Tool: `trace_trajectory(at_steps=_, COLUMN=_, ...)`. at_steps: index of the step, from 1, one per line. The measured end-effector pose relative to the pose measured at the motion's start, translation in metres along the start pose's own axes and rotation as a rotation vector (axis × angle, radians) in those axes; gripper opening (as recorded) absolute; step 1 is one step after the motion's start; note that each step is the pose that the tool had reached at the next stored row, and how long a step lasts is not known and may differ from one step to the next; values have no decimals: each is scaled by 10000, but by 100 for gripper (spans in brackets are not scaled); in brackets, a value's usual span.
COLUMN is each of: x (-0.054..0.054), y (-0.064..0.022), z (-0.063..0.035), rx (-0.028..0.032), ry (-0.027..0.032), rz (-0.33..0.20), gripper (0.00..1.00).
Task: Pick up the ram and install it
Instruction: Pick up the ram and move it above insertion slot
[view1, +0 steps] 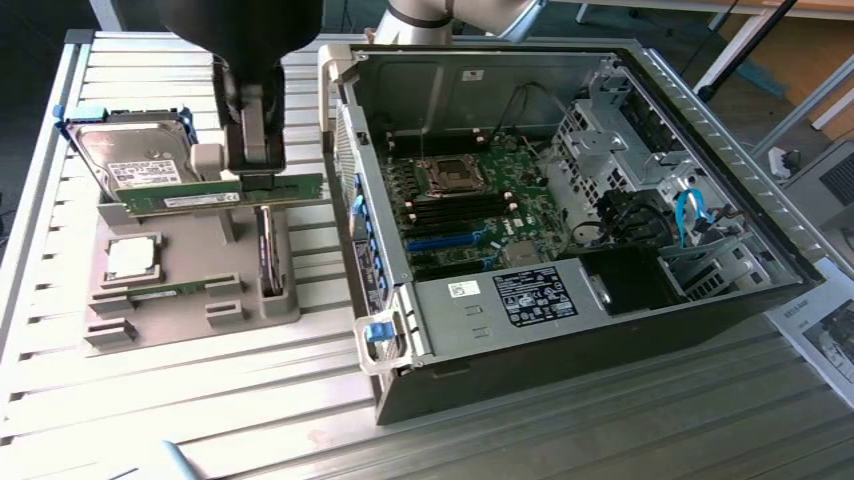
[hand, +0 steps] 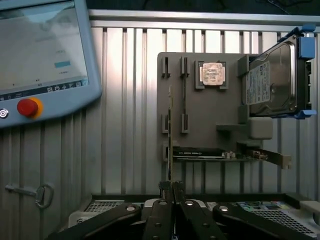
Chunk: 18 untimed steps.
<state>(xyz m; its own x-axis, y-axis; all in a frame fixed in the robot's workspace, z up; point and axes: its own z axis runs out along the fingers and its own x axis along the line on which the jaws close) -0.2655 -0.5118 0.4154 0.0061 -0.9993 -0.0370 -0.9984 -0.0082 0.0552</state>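
The ram (view1: 174, 200) is a long green stick held level in the air above the grey parts holder (view1: 200, 245), in front of the hard drive. My gripper (view1: 256, 176) comes down from above and is shut on the ram's upper edge, toward the end nearer the computer. In the wrist view the ram (hand: 170, 130) shows edge-on as a thin line running out from my gripper (hand: 171, 188), with the holder (hand: 210, 117) beyond it. The open computer case (view1: 694, 130) lies at the exterior view's right, with the motherboard's memory slots (view1: 461, 213) exposed.
On the holder sit a silver processor chip (view1: 134, 257), another green stick (view1: 167, 291) in a slot, an upright card (view1: 271, 255) and the hard drive (view1: 127, 160). A teach pendant (hand: 40, 55) with a red stop button (hand: 27, 107) lies on the slatted table.
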Motion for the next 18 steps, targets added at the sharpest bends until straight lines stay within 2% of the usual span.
trace_trajectory(at_steps=6, x=24, y=-267, z=-20, rx=-5, ry=0, rz=0, gripper=12)
trace_trajectory(at_steps=11, x=42, y=-455, z=-33, rx=-6, ry=0, rz=0, gripper=12)
trace_trajectory(at_steps=17, x=77, y=-778, z=-56, rx=-8, ry=1, rz=0, gripper=12)
trace_trajectory(at_steps=18, x=81, y=-811, z=-57, rx=-7, ry=0, rz=0, gripper=12)
